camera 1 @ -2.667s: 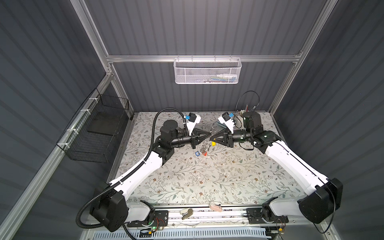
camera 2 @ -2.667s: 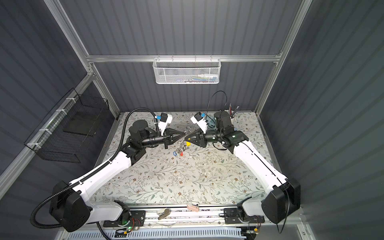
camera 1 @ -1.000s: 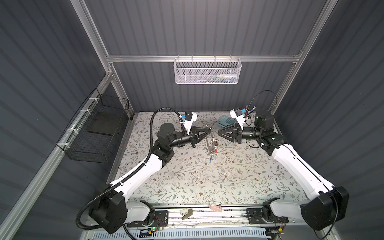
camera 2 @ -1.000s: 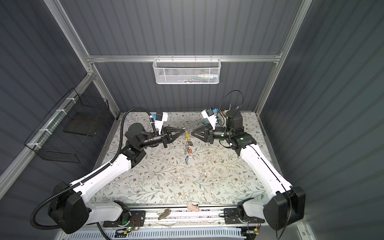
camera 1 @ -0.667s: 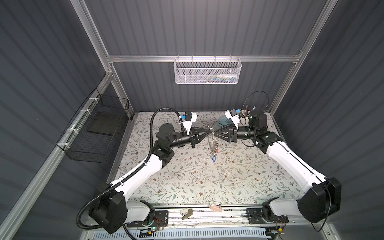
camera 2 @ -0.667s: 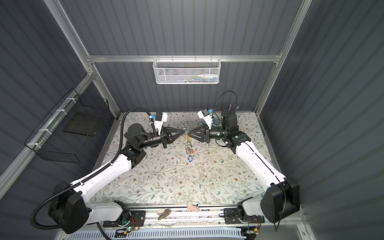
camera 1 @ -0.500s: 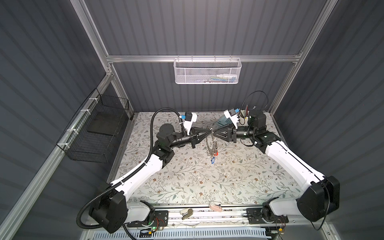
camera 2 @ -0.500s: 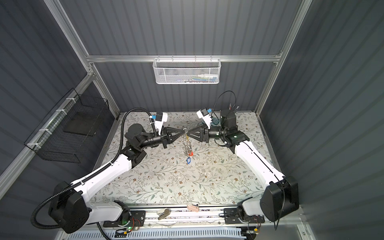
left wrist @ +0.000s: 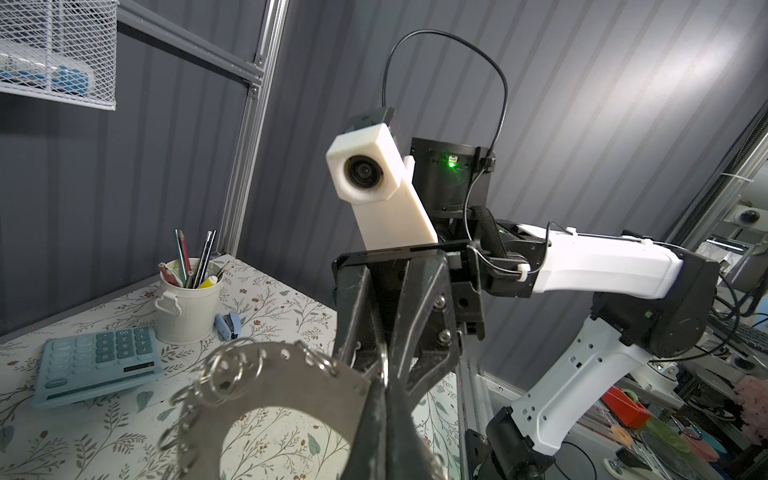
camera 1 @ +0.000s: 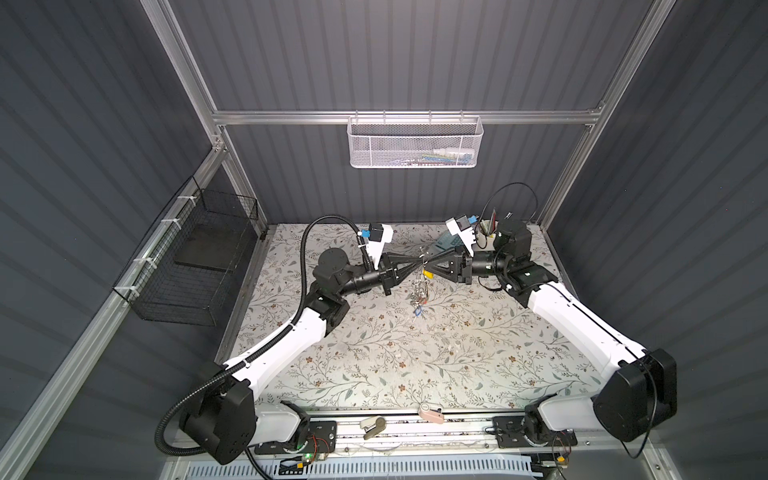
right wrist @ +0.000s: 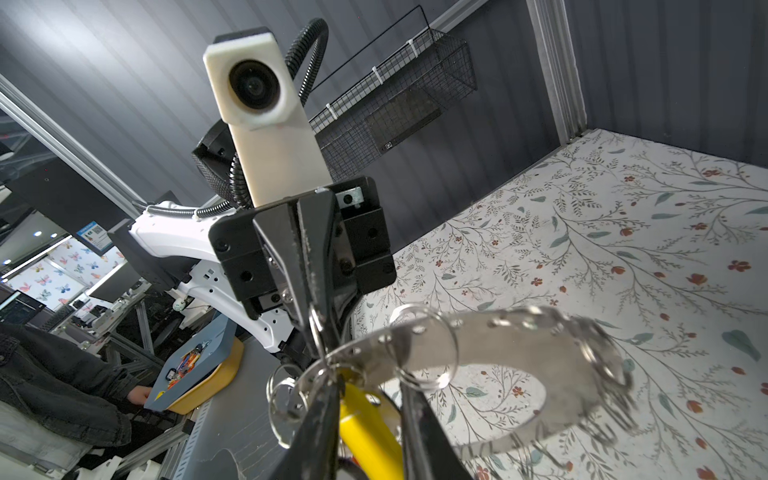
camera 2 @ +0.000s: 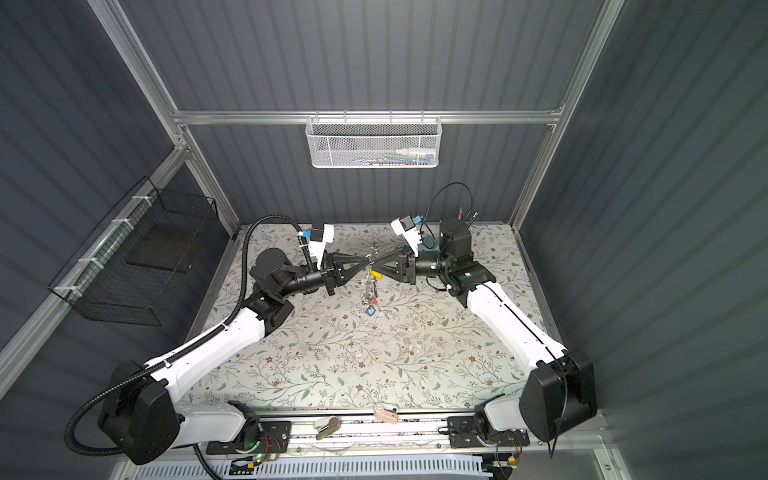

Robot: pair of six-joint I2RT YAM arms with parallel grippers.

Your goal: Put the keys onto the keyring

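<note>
The keyring [left wrist: 266,382], a flat grey metal ring edged with wire loops, hangs in the air over the middle of the back of the table. My left gripper [left wrist: 384,384] is shut on its rim. In both top views the two grippers meet tip to tip at the keyring [camera 1: 420,286]. My right gripper [right wrist: 370,395] has a key's yellow tag [right wrist: 365,432] filling the gap between its fingers, right under the keyring [right wrist: 519,345]. More keys with red and blue tags [camera 2: 371,309] dangle from the ring's low side.
A pale blue calculator [left wrist: 97,365], a white pencil cup [left wrist: 189,305] and a small blue clip [left wrist: 228,326] sit at the back right. A white mesh basket [camera 1: 415,143] hangs on the back wall. A black wire basket [camera 1: 195,257] hangs on the left wall.
My right gripper came back in from the right to the keyring, and its jaws, a little wider now, went around the yellow tag. The left gripper kept its hold on the ring.
</note>
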